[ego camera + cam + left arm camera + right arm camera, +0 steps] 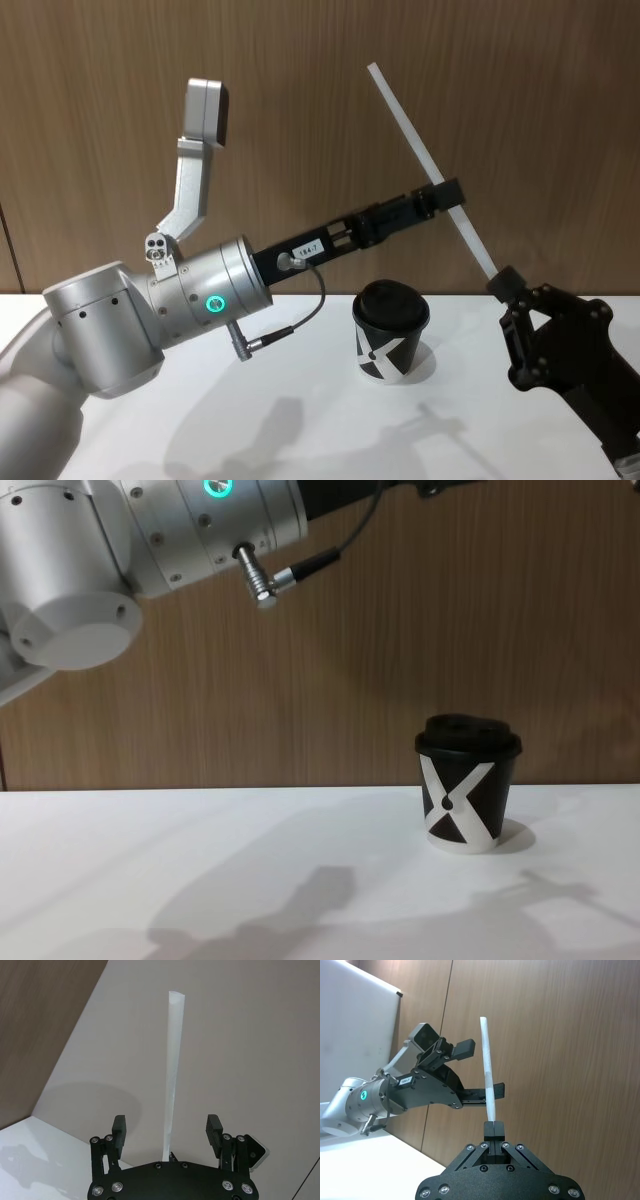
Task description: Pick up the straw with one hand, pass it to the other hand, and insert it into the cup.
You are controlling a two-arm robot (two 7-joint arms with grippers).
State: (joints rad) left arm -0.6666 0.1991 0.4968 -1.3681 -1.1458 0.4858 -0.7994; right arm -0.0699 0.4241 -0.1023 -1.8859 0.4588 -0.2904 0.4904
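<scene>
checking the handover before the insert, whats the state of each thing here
straw: in the air, tilted, gripped at its lower end
right gripper: fingers shut on the straw
left gripper: fingers open on either side of the straw, not touching it
cup: upright on the table, no straw in it
lid: on the cup

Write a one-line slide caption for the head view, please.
Handover: right gripper pinching the straw at its lower end, left gripper open around its middle, cup on the table.
</scene>
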